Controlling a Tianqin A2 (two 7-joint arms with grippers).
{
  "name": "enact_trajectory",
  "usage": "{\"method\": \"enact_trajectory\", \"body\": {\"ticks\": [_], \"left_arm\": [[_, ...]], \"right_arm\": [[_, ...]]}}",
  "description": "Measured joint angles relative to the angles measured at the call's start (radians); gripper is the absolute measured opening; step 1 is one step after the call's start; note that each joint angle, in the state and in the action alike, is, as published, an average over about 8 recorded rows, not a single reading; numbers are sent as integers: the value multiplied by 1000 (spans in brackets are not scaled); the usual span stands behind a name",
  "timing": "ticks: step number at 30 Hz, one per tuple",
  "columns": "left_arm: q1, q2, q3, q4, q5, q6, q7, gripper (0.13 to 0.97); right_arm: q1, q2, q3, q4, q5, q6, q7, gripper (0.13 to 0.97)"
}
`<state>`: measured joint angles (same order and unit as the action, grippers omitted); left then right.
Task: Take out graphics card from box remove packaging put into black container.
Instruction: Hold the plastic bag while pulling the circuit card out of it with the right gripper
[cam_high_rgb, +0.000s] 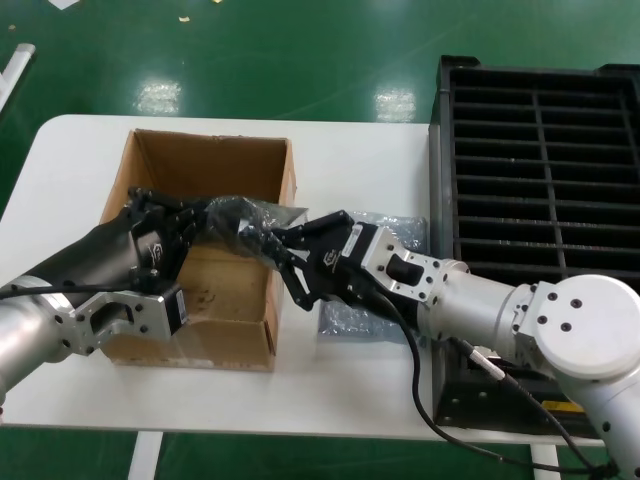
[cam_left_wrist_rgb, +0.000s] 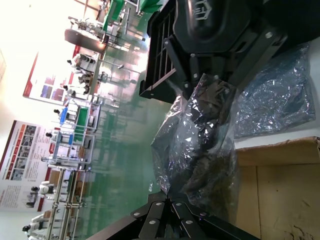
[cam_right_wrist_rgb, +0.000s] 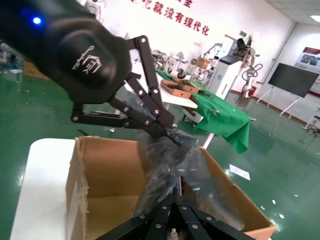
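So, quick rundown of what's on the bench:

Left gripper (cam_high_rgb: 205, 222): reaching over the box (cam_high_rgb: 160, 160), fingers pinched tight on one end of the packaging (cam_high_rgb: 243, 222).

Right gripper (cam_high_rgb: 278, 252): coming in from the other side, fingers clamped on the opposite end of the same bag, right above the box's right wall.

Packaging: held up in the air between both grippers, crinkly and see-through, something dark inside, can't honestly tell if that's the graphics card.

Spare bag (cam_high_rgb: 385, 235): another shiny bag lies flat on the white table (cam_high_rgb: 350, 150), under the right arm.

Black container (cam_high_rgb: 540, 150): at the table's right edge, slots open, well apart from the bag.

Writing: small logo on each gripper body, unreadable; red wall characters in the right wrist view.
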<state>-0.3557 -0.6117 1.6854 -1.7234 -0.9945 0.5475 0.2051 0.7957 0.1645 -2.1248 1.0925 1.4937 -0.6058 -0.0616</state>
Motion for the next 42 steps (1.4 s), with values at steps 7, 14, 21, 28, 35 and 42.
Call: {"method": "enact_trajectory", "body": {"ticks": [7,14,21,28,35,42], "left_arm": [[0,0,0,0,0,0,0,138],[0,0,0,0,0,0,0,138],[0,0,0,0,0,0,0,138],[0,0,0,0,0,0,0,138],[0,0,0,0,0,0,0,138],[0,0,0,0,0,0,0,138]], "right_arm": [[12,-3,13,-30,13,-26,-34,143],[40,-23,41,-97,56,-63,-103,172],[47,-35,53,-114,80,-91,-122,233],[46,-58,57,-128,104,-121,-113,287],[39,-80,57,-146,117,-136,-114,255],[35,-90,70,-150,126,-129,-124,231]]}}
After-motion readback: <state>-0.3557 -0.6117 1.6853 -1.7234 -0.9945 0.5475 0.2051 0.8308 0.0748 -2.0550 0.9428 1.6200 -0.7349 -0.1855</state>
